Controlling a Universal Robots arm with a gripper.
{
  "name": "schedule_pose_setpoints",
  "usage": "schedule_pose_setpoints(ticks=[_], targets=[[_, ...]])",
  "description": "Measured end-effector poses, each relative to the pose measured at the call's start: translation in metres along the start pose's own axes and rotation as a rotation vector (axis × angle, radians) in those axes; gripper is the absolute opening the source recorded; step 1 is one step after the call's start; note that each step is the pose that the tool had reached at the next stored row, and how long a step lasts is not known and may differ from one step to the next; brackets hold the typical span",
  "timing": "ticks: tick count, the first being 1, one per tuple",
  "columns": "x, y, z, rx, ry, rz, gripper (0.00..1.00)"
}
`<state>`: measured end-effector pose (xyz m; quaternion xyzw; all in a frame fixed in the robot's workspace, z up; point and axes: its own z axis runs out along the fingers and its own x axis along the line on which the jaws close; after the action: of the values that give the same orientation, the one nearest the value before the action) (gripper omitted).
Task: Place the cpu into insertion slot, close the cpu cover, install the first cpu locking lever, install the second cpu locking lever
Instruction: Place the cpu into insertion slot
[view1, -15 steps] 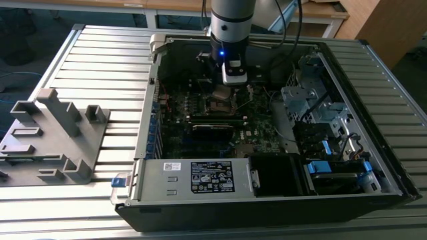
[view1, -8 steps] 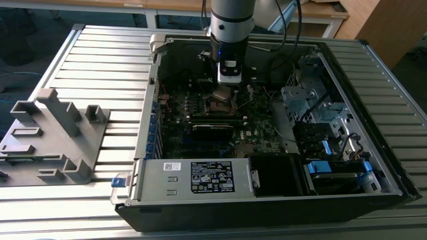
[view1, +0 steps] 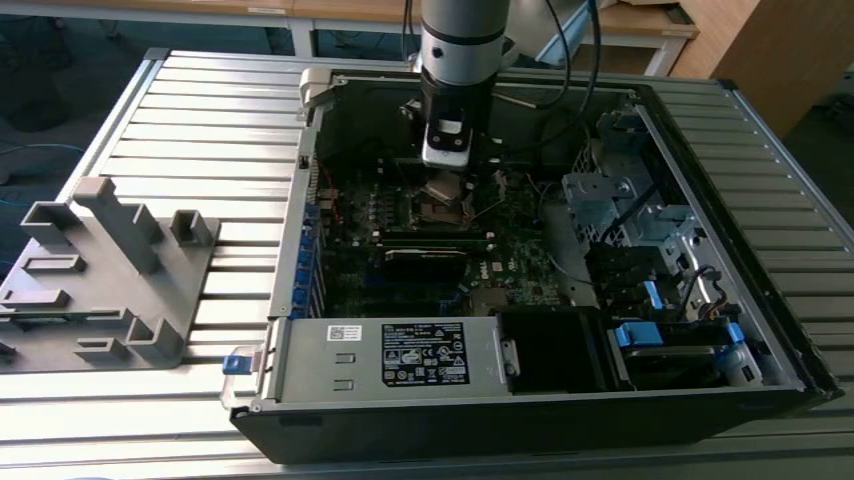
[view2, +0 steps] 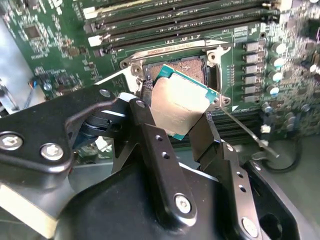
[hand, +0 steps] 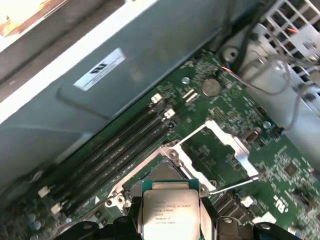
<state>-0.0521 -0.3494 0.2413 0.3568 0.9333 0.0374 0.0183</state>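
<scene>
The cpu (view2: 180, 102), a flat square chip with a dull metal top, is clamped by its edges in my gripper (view2: 179, 109), which is shut on it. It hangs tilted just above the insertion slot (view2: 186, 69), a square black socket with a silver rim on the green board. In the first wrist view the cpu (hand: 170, 210) sits between the fingers (hand: 207, 222), with the insertion slot (hand: 159, 172) just beyond it. The cpu cover (hand: 227, 142) is swung open beside the socket. A thin locking lever (view2: 245, 129) sticks out free. In the exterior view my gripper (view1: 446, 188) is low inside the case.
Long black memory slots (view2: 175, 22) run beside the socket. The open computer case (view1: 307, 200) holds a power supply (view1: 400, 355) and drive bays with blue tabs (view1: 667, 335). A grey plastic fixture (view1: 107, 270) lies on the table at the exterior view's left.
</scene>
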Motion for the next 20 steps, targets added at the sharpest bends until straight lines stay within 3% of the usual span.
schedule_pose_setpoints(ticks=[10,20], targets=[[0.0000,0.0000,0.0003,0.0015,-0.0145,0.172,0.54],[0.0000,0.0000,0.0003,0.0016,-0.0158,0.187,0.54]])
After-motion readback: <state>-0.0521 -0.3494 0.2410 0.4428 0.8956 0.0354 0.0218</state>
